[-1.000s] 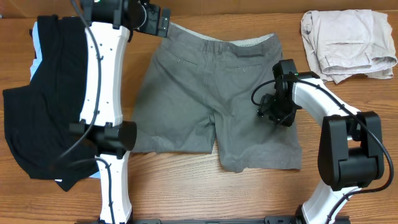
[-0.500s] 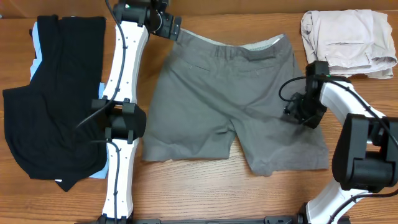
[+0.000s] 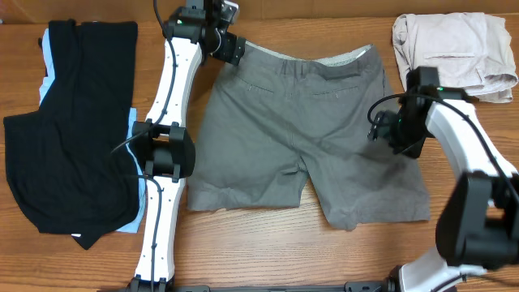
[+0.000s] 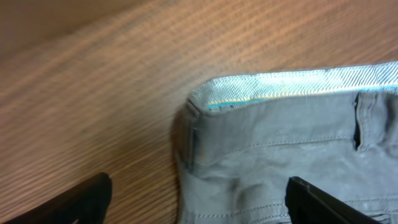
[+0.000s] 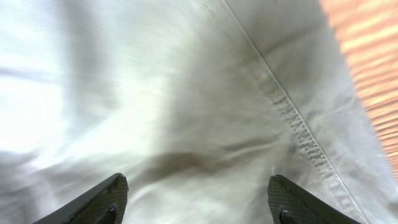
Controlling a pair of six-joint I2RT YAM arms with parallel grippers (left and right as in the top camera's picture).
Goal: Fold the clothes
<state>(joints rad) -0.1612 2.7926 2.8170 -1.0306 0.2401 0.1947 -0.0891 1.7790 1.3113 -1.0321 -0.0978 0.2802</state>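
Note:
The grey shorts point(image 3: 300, 130) lie flat on the wooden table, back side up, waistband at the far edge, pale lining showing at the top. My left gripper point(image 3: 229, 49) is open over the waistband's left corner point(image 4: 205, 124), fingers either side of it. My right gripper point(image 3: 397, 134) is open just above the right leg's side seam point(image 5: 292, 118), with cloth filling the right wrist view.
A black garment with light-blue cloth under it lies at the left. Folded beige shorts point(image 3: 450, 53) sit at the back right. Bare wood table point(image 3: 268, 243) runs along the front edge.
The shorts shifted right earlier and now lie still. My left gripper has come a little right onto the waistband corner. My right gripper has lifted slightly at the right side seam.

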